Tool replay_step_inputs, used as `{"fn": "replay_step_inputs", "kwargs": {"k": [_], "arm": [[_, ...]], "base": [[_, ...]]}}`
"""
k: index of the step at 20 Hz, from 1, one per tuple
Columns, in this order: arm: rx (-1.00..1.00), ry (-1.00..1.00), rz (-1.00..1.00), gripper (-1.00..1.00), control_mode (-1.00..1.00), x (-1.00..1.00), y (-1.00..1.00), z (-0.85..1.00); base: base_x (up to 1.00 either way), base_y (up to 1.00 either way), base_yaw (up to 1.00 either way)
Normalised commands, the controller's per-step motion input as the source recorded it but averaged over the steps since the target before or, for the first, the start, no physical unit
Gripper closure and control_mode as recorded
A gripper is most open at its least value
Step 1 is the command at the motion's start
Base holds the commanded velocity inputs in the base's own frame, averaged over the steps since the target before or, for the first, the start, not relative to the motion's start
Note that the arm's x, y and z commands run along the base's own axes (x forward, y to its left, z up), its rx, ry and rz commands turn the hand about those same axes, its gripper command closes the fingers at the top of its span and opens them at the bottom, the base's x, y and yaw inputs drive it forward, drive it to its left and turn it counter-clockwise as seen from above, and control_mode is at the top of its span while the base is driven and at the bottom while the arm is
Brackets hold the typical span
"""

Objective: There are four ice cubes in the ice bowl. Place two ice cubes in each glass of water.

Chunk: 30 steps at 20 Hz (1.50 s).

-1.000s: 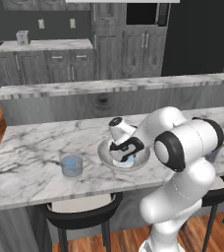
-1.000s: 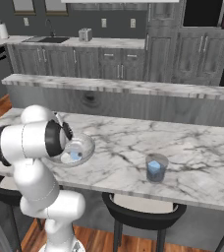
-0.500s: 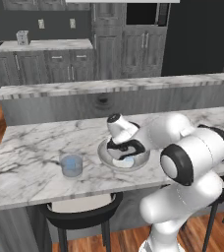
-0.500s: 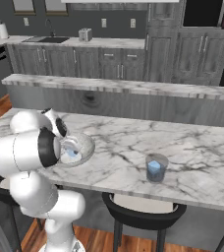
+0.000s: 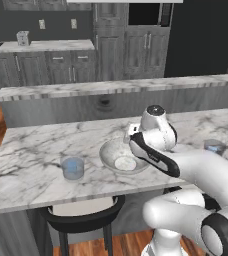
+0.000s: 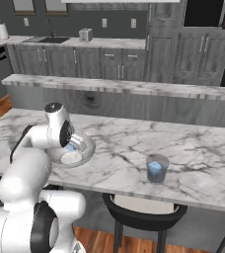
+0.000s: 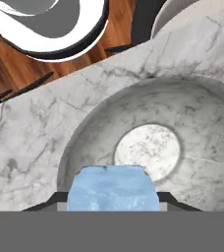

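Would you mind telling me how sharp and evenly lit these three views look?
Left base view: soft, even light, a faint shadow under the ice bowl. Right base view: similar, the glass of water slightly blurry. Hand view: the ice cube looms large and soft-edged between the fingertips; bowl interior mottled, no harsh glare.

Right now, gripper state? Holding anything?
Gripper: closed on an ice cube, held above the ice bowl.
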Motion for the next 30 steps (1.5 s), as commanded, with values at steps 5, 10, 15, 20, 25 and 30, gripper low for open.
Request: {"fn": "replay_step_inputs", "kwargs": {"k": [5, 10, 15, 20, 25, 30], "arm": [[0.06, 0.02, 0.60, 1.00, -1.00, -0.16, -0.05, 0.62], [0.00, 0.04, 0.49, 1.00, -1.00, 0.03, 0.28, 0.63], [-0.01, -0.05, 0.27, 1.00, -1.00, 0.21, 0.60, 0.30], [-0.12, 0.03, 0.16, 1.00, -1.00, 0.33, 0.83, 0.06], [-0.22, 0.14, 0.07, 1.00, -1.00, 0.28, 0.99, 0.04], [-0.26, 0.21, 0.01, 1.00, -1.00, 0.25, 0.96, 0.01]], "base": [[0.00, 0.00, 0.00], [0.00, 0.00, 0.00], [0.00, 0.00, 0.00], [0.00, 0.00, 0.00], [0.00, 0.00, 0.00], [0.00, 0.00, 0.00]]}}
